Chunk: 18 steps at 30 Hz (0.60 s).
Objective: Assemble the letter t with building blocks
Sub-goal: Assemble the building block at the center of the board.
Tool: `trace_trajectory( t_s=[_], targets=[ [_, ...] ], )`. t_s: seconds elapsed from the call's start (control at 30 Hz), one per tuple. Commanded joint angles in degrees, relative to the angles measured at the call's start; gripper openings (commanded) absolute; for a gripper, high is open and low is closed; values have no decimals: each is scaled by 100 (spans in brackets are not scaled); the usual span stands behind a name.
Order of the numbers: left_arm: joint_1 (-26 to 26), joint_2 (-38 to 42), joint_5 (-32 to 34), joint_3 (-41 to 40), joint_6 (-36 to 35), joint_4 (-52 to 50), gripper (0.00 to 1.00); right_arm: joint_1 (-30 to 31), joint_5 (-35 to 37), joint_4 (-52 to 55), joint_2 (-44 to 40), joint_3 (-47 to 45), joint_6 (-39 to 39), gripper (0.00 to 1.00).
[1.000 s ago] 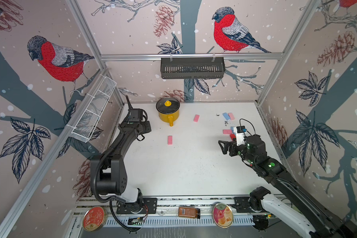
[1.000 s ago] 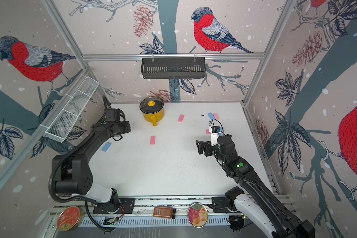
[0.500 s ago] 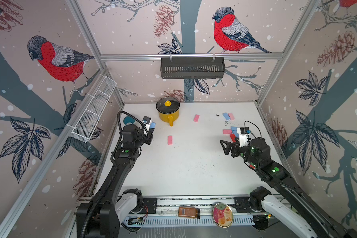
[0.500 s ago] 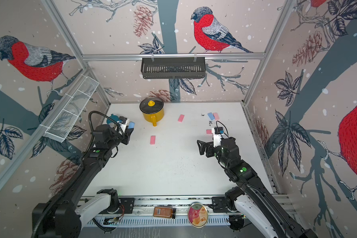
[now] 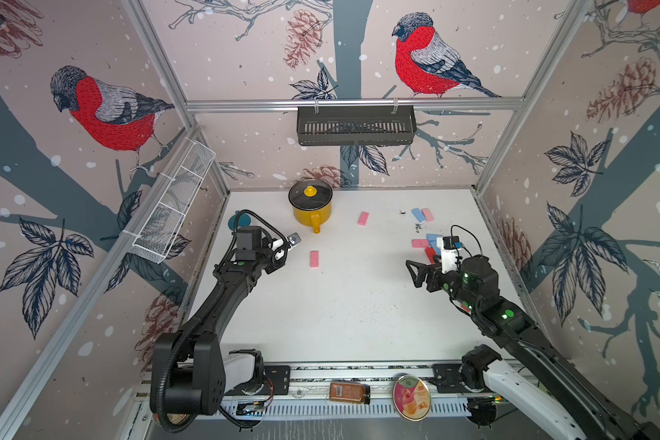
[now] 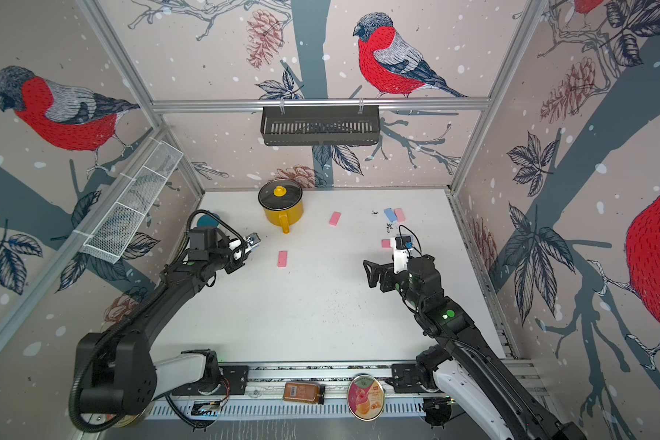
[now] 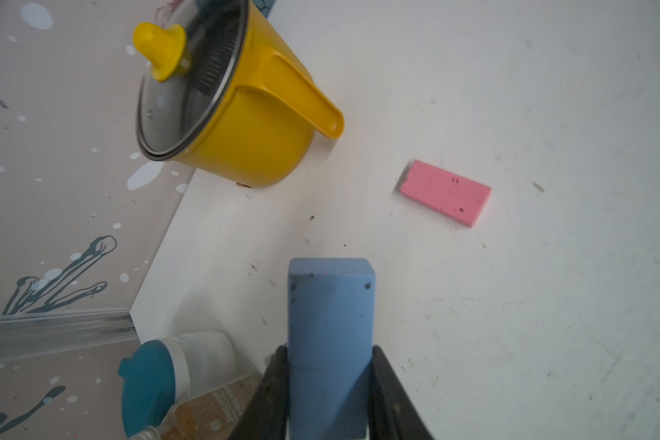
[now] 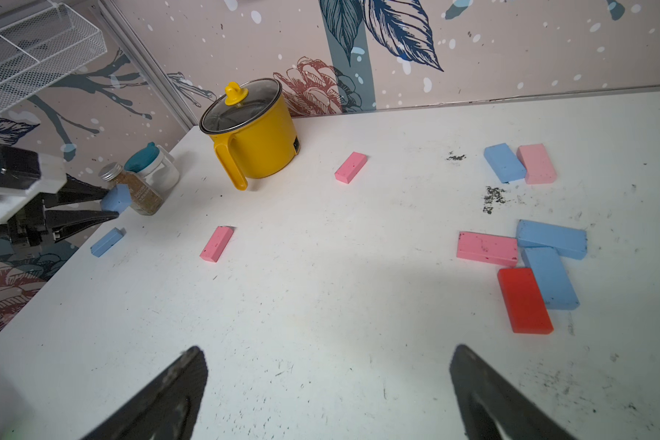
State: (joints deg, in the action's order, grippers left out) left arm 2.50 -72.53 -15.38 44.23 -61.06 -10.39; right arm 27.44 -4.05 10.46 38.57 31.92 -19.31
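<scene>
My left gripper (image 5: 288,244) (image 7: 328,350) is shut on a light blue block (image 7: 330,335), held above the table's left side, beside the yellow pot. A pink block (image 5: 314,258) lies just right of it; another blue block (image 8: 107,242) lies under that arm. My right gripper (image 5: 412,270) (image 8: 328,354) stands open and empty over bare table. Behind it, a pink block (image 8: 487,248) and a blue block (image 8: 551,239) lie end to end, with a blue block (image 8: 549,276) and a red block (image 8: 524,300) below them. Farther back lie a blue block (image 5: 418,214), a pink block (image 5: 427,214) and a lone pink block (image 5: 363,218).
A lidded yellow pot (image 5: 310,207) stands at the back. A teal-lidded jar (image 8: 151,167) and a spice jar (image 8: 136,190) stand in the back left corner. A wire basket (image 5: 172,205) hangs on the left wall, a black shelf (image 5: 355,125) on the back wall.
My left arm has swung out from the left wall, carrying the blue block toward the pink block near the pot. The right gripper has barely moved and stays open.
</scene>
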Motion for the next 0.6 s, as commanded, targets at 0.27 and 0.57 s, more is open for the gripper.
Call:
trace_trajectory(
  t_s=[0.27,0.57],
  targets=[
    [277,-1338,430,579,-2266,-1031,0,16,-93,-171,254,25,0,100],
    [373,-2050,448,908,-2657,-1184,0,16,-112,-189,429,25,5,100]
  ],
)
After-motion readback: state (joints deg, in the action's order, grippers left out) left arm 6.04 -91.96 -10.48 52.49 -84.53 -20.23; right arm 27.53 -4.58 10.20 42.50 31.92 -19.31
